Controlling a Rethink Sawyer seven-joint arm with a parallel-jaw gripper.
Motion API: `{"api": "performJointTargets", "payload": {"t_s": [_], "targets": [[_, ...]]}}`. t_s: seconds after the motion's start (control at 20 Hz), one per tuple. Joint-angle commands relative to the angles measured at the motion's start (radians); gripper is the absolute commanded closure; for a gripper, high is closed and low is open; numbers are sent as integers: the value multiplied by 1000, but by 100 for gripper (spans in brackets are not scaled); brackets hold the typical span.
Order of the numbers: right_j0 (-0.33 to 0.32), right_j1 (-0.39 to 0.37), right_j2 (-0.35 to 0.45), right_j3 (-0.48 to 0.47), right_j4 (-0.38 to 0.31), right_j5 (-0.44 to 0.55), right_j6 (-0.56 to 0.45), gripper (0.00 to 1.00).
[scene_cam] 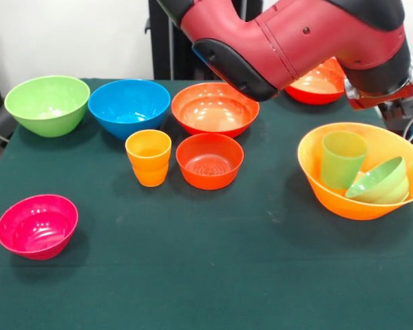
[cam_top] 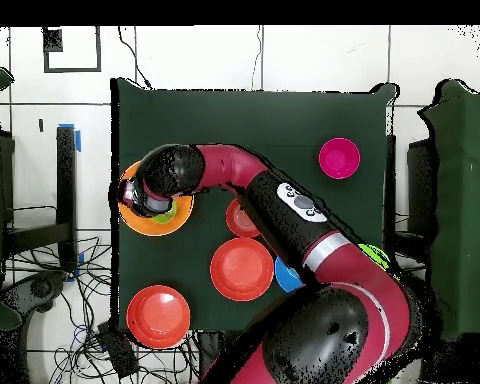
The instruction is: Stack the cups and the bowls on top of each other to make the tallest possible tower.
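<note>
The large orange bowl [scene_cam: 316, 180] sits at the right of the table, and the overhead view shows its rim [cam_top: 134, 224] under the arm's end. Inside it stands the translucent green cup [scene_cam: 342, 159], with a small green bowl [scene_cam: 380, 181] tipped on its side beside it. The orange cup [scene_cam: 149, 157] stands upright mid-table, next to a small red-orange bowl [scene_cam: 209, 160]. My gripper [scene_cam: 403, 113] hangs just behind and above the large orange bowl, mostly hidden by the arm. No tower stands beyond the pieces in that bowl.
A green bowl [scene_cam: 47, 104], a blue bowl [scene_cam: 129, 108] and a red-orange bowl [scene_cam: 215, 108] line the back. Another red-orange bowl [scene_cam: 316, 84] sits partly behind the arm. A pink bowl [scene_cam: 37, 226] stands alone at front left. The red arm [scene_cam: 296, 41] spans the top.
</note>
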Motion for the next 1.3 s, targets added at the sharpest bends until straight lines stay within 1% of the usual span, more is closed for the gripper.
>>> {"api": "performJointTargets", "payload": {"t_s": [0.05, 0.2, 0.25, 0.35, 0.45, 0.55, 0.6, 0.7, 0.9, 1.0, 1.1, 1.2, 1.3], "targets": [[62, -23, -67, -27, -135, 89, -225, 100], [134, -84, -153, -58, -239, 99, -178, 100], [155, -100, -179, -60, -264, 99, -150, 100], [186, -114, -210, -70, -307, 86, -121, 100], [199, -115, -224, -70, -327, 59, -99, 100], [191, -103, -216, -60, -315, 25, -89, 100], [180, -97, -204, -47, -309, -19, -84, 100], [168, -84, -185, -41, -293, -57, -83, 100], [157, -60, -161, -49, -269, -93, -85, 100], [129, -37, -117, -34, -236, -130, -105, 100], [104, -18, -78, -24, -195, -144, -119, 100], [87, -15, -47, -11, -161, -135, -133, 100], [82, -17, -33, -18, -140, -115, -141, 100]]}}
